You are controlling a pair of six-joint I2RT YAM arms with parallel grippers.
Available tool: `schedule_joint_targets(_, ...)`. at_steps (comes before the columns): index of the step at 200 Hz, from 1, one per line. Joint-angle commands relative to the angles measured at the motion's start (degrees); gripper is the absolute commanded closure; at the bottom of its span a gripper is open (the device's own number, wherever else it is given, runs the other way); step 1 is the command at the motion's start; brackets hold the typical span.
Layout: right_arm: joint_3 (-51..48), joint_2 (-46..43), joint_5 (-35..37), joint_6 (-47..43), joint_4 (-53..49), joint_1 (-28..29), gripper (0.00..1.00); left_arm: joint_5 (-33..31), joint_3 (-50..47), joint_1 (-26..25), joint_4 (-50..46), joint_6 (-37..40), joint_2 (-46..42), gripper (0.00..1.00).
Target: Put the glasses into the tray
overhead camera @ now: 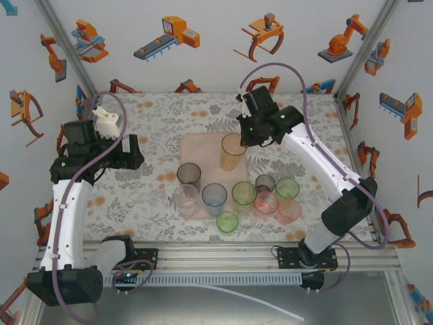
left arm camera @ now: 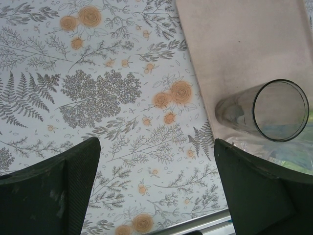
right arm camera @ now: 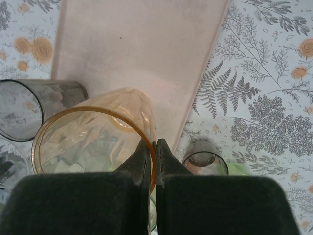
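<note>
Glasses, counted from the top view: eleven.
- one orange glass (overhead camera: 233, 153)
- two smoky: taller smoky glass (overhead camera: 189, 174), shorter smoky glass (overhead camera: 265, 182)
- one blue glass (overhead camera: 214, 195)
- three green glasses (overhead camera: 244, 193)
- two pink glasses (overhead camera: 266, 202)
- two clear glasses (overhead camera: 185, 199)

One tray (overhead camera: 203, 145), pale pink-beige, lying on the floral counter (overhead camera: 155, 115).

Positions: the orange glass is over the tray's right side. Its base is lifted clear of the tray. The taller smoky glass stands upright on the tray, near its left edge. The shorter smoky glass stands on the counter just off the tray's right edge. The others are upright in a cluster at and beyond the tray's near edge. For several of them, on or off the tray cannot be told.

Right pincer (right arm camera: 153, 144): narrow, pinching the orange glass's rim, one finger inside the wall and one outside.

Left pincer (left arm camera: 156, 182): wide, holding nothing, over bare counter just left of the tray, with the taller smoky glass ahead and to its right.
</note>
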Motion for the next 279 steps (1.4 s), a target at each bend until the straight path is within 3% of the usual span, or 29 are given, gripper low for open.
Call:
schedule_joint_targets(1, 2.1, 2.4, 4.7, -2.6, -2.1, 3.2, 0.97, 1.0, 1.5, 0.4, -0.4, -0.3, -0.4, 0.10)
schedule_joint_targets(117, 3.8, 10.9, 6.8, -1.6, 0.4, 8.9, 0.96, 1.1, 0.4, 0.4, 0.1, -0.1, -2.0, 0.10)
schedule_joint_targets(279, -3.4, 12.0, 4.6, 1.3, 7.1, 9.4, 0.95, 2.4, -0.2, 0.4, 0.4, 0.0, -2.4, 0.10)
